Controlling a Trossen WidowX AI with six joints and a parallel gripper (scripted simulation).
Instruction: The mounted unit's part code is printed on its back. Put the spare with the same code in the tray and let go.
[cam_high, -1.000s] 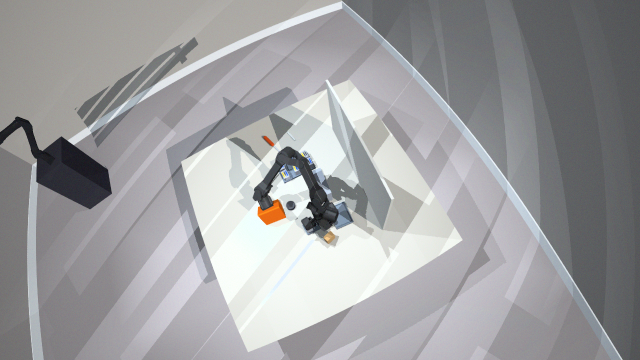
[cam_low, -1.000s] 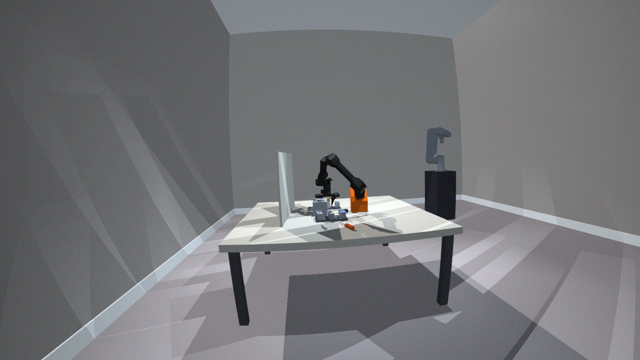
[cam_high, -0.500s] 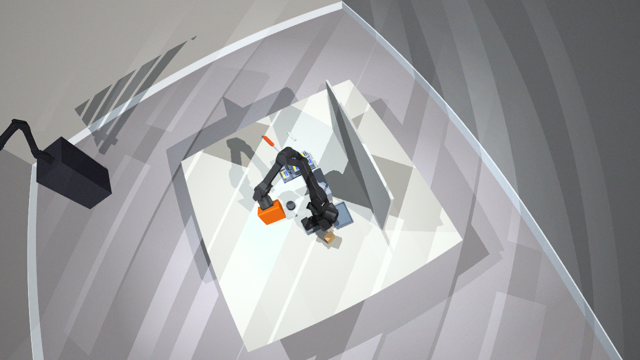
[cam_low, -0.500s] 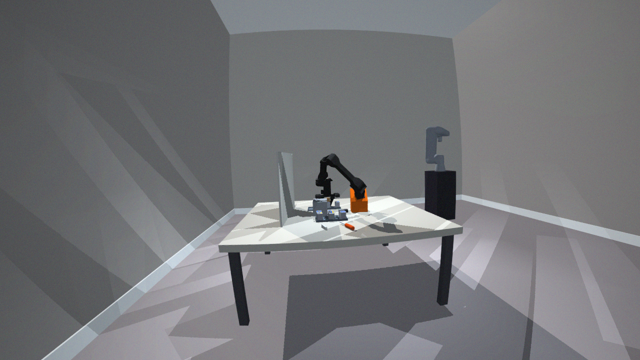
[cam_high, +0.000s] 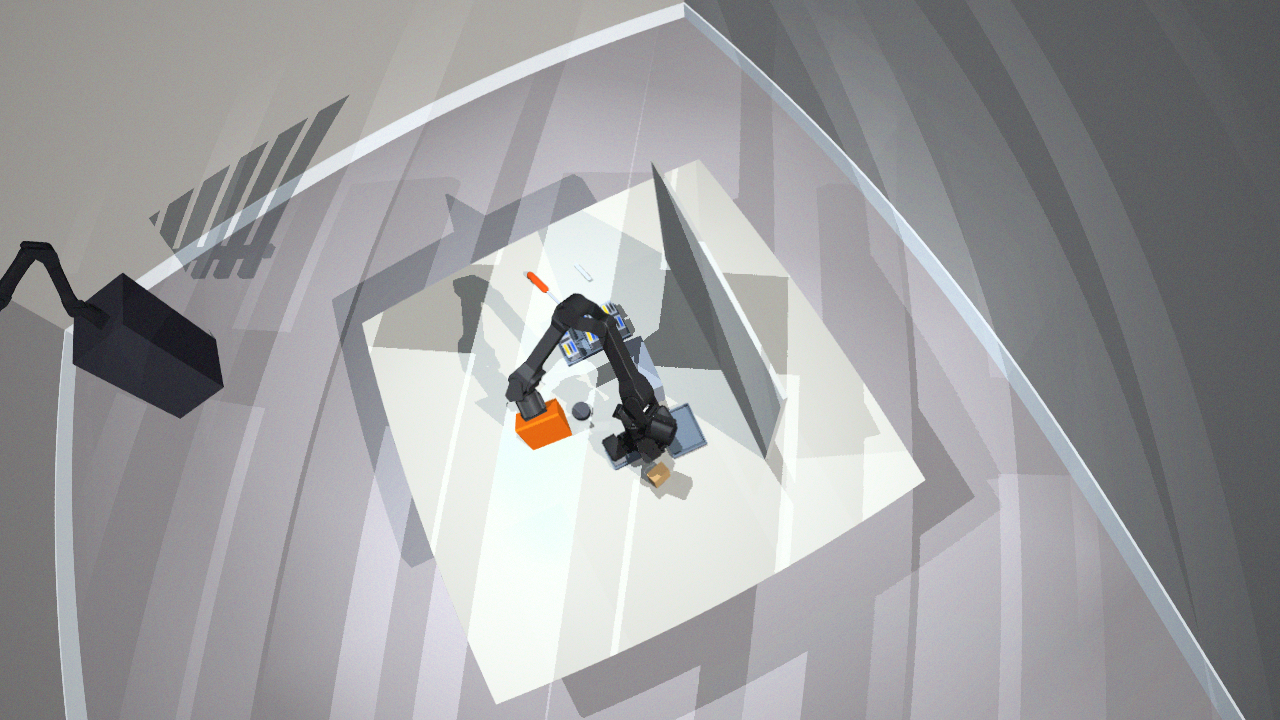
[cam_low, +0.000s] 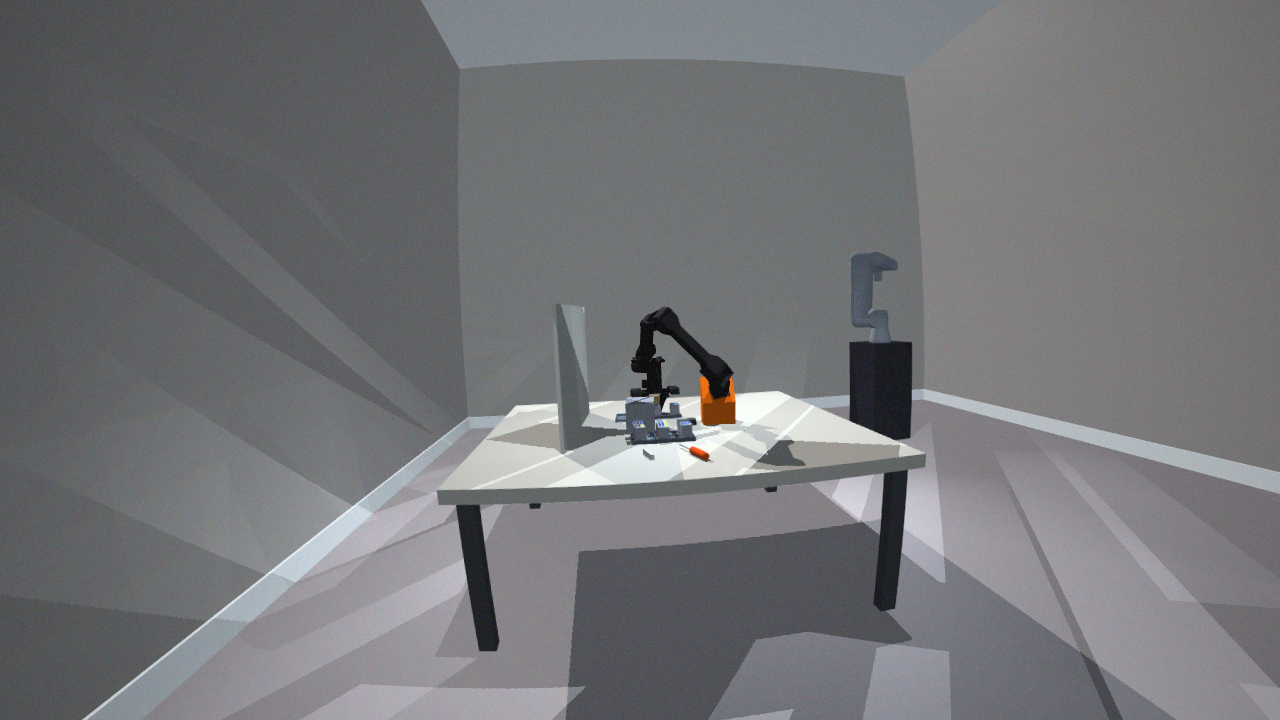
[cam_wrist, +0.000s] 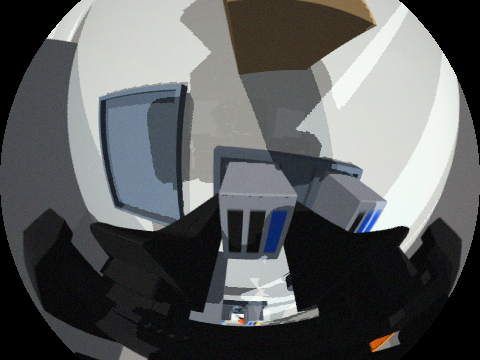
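In the wrist view my gripper (cam_wrist: 252, 196) is shut on a grey spare unit (cam_wrist: 256, 192) with two dark slots and a blue stripe on its face. A second grey spare (cam_wrist: 352, 203) with a blue stripe stands just to its right. The blue-grey tray (cam_wrist: 143, 154) (cam_high: 691, 429) lies to the left of the held spare. In the overhead view my gripper (cam_high: 626, 445) is low over the table beside the tray. The mounted unit (cam_high: 590, 340) (cam_low: 653, 427) sits on its base under the arm; its back is not readable here.
A brown box (cam_wrist: 294, 14) (cam_high: 659, 475) stands just beyond the spares. A tall upright panel (cam_high: 716, 313) (cam_low: 571, 376) stands past the tray. The arm's orange base (cam_high: 543, 423) (cam_low: 717, 402), a dark puck (cam_high: 580, 411), an orange screwdriver (cam_high: 539, 280) (cam_low: 696, 452) and a small white piece (cam_high: 583, 271) are on the table.
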